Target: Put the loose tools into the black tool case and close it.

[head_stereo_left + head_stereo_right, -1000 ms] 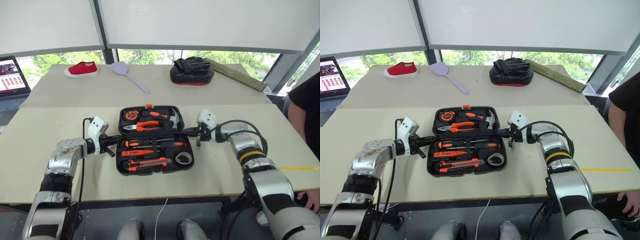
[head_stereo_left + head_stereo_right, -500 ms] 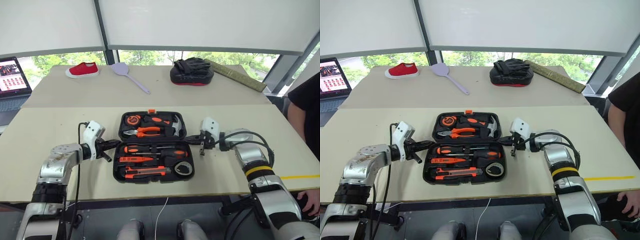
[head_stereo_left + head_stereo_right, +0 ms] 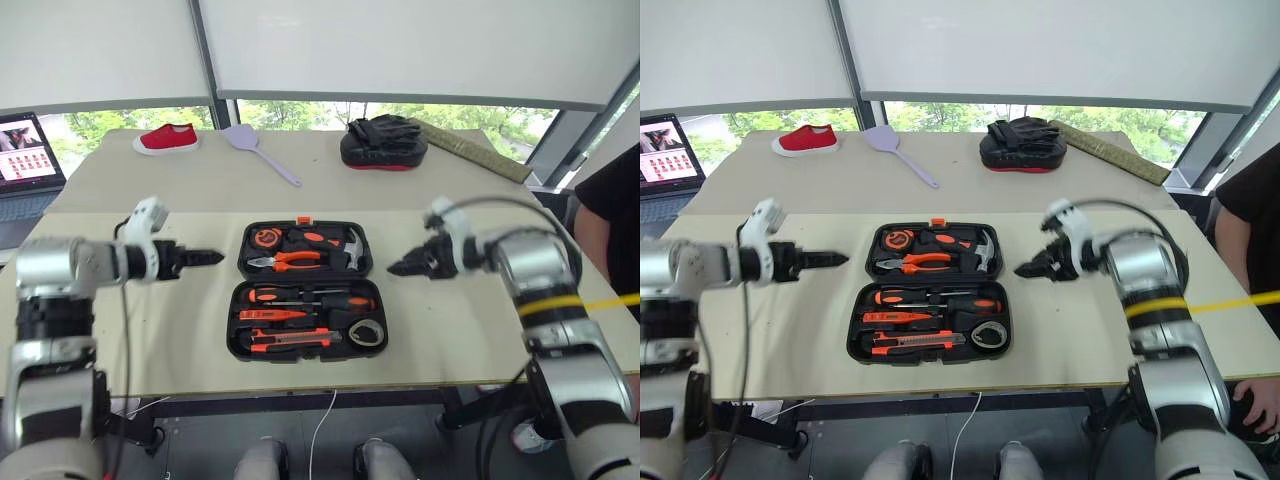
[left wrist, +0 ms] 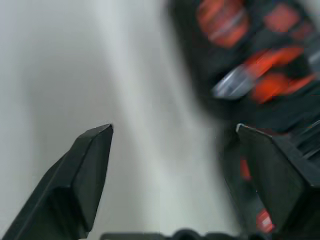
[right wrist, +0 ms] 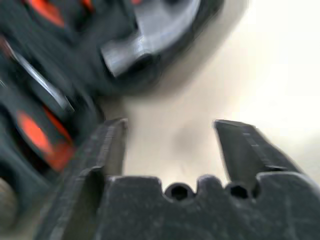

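The black tool case (image 3: 233, 322) lies open and flat on the near table, its orange latch at the far edge. Its near half holds orange-and-black screwdrivers (image 3: 300, 297), the utility knife (image 3: 290, 338) and the dark tape roll (image 3: 367, 335). Pliers and a hammer sit in the far half. My left gripper (image 3: 205, 258) hovers left of the case, open and empty, pointing at it. My right gripper (image 3: 398, 266) hovers right of the case, also open and empty. The wrist views show the left gripper (image 4: 174, 129) and the right gripper (image 5: 170, 122) spread above the table beside the case.
On the far table lie a red shoe (image 3: 166, 138), a lilac spatula (image 3: 258, 150), a black-and-red mitt (image 3: 384, 143) and a rolled mat (image 3: 475, 150). A laptop (image 3: 28, 150) stands at the far left. A person (image 3: 612, 200) stands at the right.
Both grippers were shut low against the case's sides; they have risen, drawn outward from it and opened. The case still lies open.
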`<state>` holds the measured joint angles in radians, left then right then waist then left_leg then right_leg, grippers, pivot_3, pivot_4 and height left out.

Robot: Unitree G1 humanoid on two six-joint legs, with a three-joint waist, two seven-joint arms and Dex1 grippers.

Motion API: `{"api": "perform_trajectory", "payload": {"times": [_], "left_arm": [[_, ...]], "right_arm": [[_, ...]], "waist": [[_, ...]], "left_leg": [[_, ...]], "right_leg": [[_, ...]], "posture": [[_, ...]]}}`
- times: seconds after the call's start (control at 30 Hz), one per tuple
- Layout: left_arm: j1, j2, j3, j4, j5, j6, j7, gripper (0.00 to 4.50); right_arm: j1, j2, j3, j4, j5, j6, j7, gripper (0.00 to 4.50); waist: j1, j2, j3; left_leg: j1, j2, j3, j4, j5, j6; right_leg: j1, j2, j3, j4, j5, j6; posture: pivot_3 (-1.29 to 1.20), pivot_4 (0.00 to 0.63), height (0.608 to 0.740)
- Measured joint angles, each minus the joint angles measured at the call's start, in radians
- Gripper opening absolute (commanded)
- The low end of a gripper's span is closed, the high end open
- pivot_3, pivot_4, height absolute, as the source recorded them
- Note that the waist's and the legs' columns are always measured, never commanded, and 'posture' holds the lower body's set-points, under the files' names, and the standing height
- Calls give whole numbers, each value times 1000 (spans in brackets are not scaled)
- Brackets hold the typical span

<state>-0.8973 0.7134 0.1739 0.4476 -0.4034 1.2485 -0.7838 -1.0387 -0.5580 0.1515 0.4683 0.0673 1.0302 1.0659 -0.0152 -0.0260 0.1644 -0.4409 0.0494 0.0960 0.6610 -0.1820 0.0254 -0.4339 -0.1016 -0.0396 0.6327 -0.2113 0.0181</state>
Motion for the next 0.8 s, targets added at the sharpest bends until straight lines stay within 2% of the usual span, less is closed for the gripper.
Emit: {"api": "perform_trajectory", "payload": {"times": [0.17,0.33,0.63,0.73,0.77,0.8], "left_arm": [[-57,-55,-40,131,24,-8,38,4175],[-98,-64,-69,188,39,-31,38,4175],[-109,-74,-66,225,47,-44,40,4175],[-109,-73,-66,226,47,-42,40,3459],[-109,-73,-66,226,47,-40,39,3008],[-109,-73,-66,226,47,-39,38,2786]], "right_arm": [[-78,78,-1,169,10,110,-91,3819],[-147,126,-9,322,4,88,-170,3819],[-212,202,-48,452,24,36,-242,3819],[-223,205,-48,494,20,14,-263,3887],[-230,205,-47,511,14,5,-272,3481],[-233,205,-47,517,12,2,-277,3386]], "waist": [[-4,0,0],[-3,0,0],[-3,0,0],[-2,0,0],[-3,0,0],[-4,0,0]], "left_leg": [[-5,0,1,-1,0,0],[-9,0,1,-1,0,0],[-8,0,1,-1,0,0],[-8,-1,1,-1,0,0],[-8,-1,1,-1,0,0],[-8,-1,1,-1,0,0]], "right_leg": [[-5,1,1,0,0,-1],[-7,0,1,-1,1,0],[-7,0,0,0,1,0],[-6,0,0,0,1,0],[-7,0,0,0,1,0],[-7,0,0,0,1,0]], "posture": [[0,150,740],[0,150,740],[0,150,740],[0,150,740],[0,150,740],[0,150,740]]}}
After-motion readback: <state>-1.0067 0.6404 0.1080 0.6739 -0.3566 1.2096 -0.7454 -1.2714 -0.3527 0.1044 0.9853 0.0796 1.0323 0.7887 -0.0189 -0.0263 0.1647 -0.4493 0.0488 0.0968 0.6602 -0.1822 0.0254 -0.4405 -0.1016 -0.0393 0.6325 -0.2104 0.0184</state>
